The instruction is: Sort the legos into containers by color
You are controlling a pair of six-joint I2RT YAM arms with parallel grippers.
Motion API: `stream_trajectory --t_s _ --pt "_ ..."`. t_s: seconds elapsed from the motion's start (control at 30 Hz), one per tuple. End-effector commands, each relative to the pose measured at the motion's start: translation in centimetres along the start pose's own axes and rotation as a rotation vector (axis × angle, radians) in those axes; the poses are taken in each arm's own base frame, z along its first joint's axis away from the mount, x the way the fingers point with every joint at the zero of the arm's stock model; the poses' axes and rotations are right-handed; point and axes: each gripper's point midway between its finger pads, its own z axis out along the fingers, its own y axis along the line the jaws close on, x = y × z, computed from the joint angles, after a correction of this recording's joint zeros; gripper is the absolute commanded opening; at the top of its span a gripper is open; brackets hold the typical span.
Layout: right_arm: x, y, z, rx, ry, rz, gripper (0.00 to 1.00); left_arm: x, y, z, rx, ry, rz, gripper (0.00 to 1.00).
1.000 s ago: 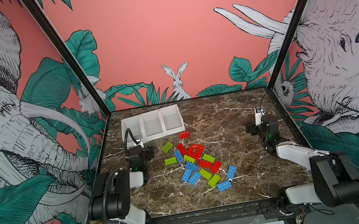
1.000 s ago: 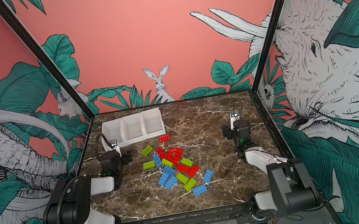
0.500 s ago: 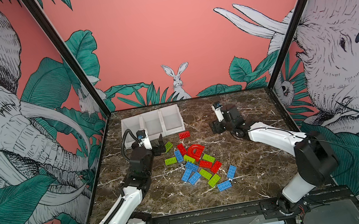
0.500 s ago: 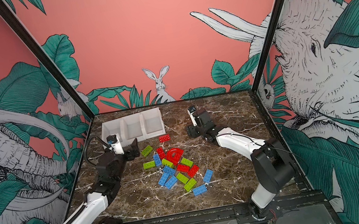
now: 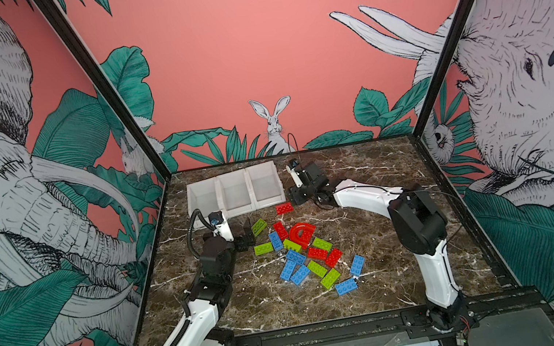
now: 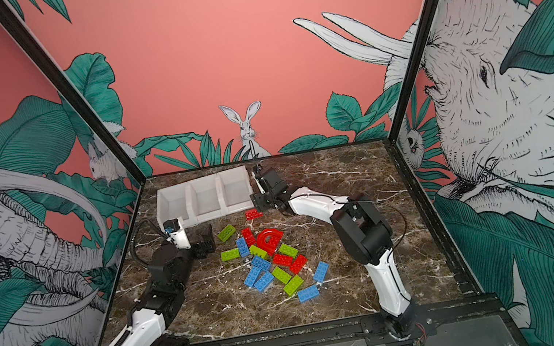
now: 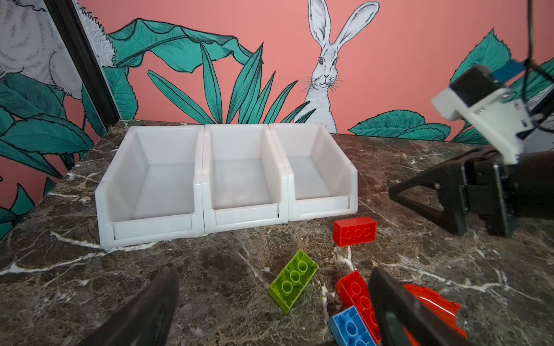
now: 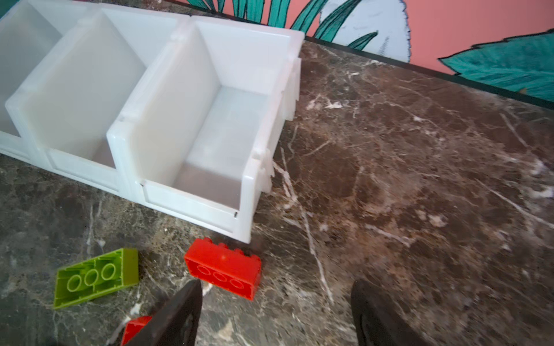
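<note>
While the legos (image 5: 316, 253) lay heaped at the middle of the counter (image 5: 384, 289), the containers (image 5: 219, 195) sat along its back edge toward the left corner. Beside a green brick (image 5: 259, 226) the left claw (image 5: 245, 236) was spread wide and held nothing; the red arch (image 5: 302, 233) and more bricks crowded its right flank. By the end container's outer wall the right claw (image 5: 294, 197) had its fingers well apart over bare marble, near a lone red brick (image 5: 284, 208). Both top views showed open room along the counter's right and front edges. Only the left wrist view showed the right claw side-on.
</note>
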Motion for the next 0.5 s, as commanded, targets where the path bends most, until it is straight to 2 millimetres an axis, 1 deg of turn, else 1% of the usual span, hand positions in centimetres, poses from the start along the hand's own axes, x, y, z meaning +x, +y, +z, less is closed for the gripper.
stream_trajectory --t_s 0.0,0.1,0.27,0.4,0.47 --pt "-1.4 1.5 1.4 -0.024 -0.008 0.026 0.76 0.8 0.7 -0.1 -0.03 0.019 -0.005 0.99" --pt "-1.7 2.1 3.1 -0.014 0.007 0.028 0.75 0.8 1.3 -0.2 -0.066 0.019 -0.003 0.99" --pt "-1.6 1.6 5.8 0.057 0.058 0.018 0.71 0.8 1.7 -0.4 -0.086 0.01 -0.008 0.99" --pt "-1.8 1.6 7.4 0.077 0.069 0.016 0.68 0.8 1.6 -0.4 -0.08 0.01 -0.008 0.99" --pt "-1.9 1.4 7.9 0.097 0.078 0.012 0.66 0.7 1.6 -0.4 -0.083 0.009 -0.006 0.99"
